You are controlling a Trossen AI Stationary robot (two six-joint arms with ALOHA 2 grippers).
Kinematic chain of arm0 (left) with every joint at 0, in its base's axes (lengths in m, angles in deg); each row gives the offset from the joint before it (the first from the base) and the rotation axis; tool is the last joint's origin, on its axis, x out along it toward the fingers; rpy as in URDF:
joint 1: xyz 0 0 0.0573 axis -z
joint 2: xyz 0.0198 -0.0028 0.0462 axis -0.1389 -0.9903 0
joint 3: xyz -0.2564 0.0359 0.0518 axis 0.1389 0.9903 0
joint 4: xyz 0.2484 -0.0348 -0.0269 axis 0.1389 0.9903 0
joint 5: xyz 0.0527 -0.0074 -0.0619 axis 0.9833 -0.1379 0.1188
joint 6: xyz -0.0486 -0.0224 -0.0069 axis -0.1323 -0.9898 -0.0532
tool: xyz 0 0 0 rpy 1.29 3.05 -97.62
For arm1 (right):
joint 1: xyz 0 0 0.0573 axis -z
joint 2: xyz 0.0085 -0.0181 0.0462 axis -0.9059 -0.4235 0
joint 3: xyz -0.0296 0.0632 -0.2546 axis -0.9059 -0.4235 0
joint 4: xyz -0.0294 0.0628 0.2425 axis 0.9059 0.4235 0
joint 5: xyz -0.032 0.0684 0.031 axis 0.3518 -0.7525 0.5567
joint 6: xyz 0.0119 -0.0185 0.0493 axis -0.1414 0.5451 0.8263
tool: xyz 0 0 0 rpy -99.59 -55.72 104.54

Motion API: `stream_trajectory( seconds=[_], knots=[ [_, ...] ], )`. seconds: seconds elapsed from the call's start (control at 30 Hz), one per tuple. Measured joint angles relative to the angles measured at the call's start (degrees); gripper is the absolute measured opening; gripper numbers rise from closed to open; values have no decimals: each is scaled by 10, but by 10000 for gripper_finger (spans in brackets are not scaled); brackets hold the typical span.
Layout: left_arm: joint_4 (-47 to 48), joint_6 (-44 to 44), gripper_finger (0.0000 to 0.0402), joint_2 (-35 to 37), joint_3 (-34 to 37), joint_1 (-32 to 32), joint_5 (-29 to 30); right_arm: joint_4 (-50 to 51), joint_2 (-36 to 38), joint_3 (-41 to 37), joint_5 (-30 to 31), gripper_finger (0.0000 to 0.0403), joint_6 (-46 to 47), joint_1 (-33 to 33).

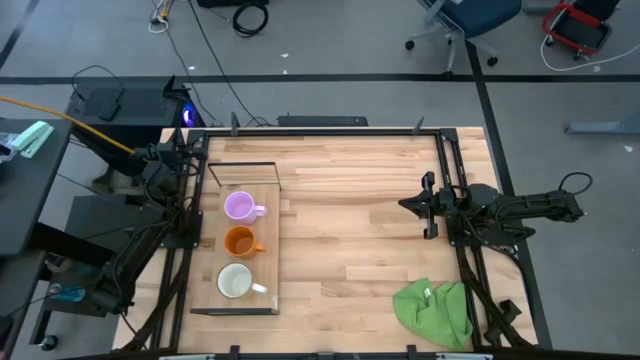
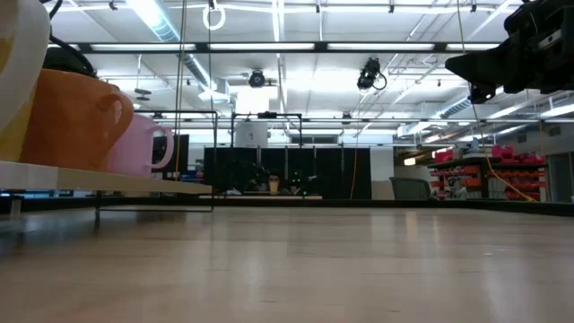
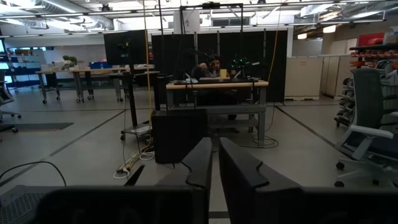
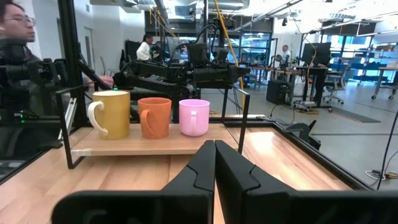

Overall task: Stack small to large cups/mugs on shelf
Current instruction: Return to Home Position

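Open-plan robotics lab, as I see it from my feeds.
My butcher-block worktop (image 1: 350, 220) sits in a black frame (image 1: 440, 160) on grey flooring (image 1: 330, 95) strewn with cables (image 1: 250, 15); beyond it I see strip lights (image 2: 269, 47), racks of red bins (image 2: 466, 169), benches (image 3: 217, 84) with gear, rolling office chairs (image 3: 367, 124) and people (image 4: 148, 43) in the background.

I record a crumpled green cloth (image 1: 433, 312) at 5 o'clock on my butcher-block tabletop (image 1: 360, 230), near its edge. On the grey floor beyond it: blue office chair (image 1: 468, 18) at 1 o'clock, red frame (image 1: 577, 25) at 2 o'clock, yellow cable (image 1: 90, 122) at 10 o'clock. One person (image 4: 15, 31) shows close beyond the table.
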Motion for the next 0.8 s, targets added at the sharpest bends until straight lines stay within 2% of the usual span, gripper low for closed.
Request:
stream_trajectory(
  seconds=[0.4, 0.8],
  knots=[
    [0, 0, 30, 0, 0, 0, 0, 0, 0, 0, 0, 15, 0, 0],
    [0, 0, 39, 0, 0, 0, 0, 0, 0, 0, 0, 15, 0, 0]
  ],
)
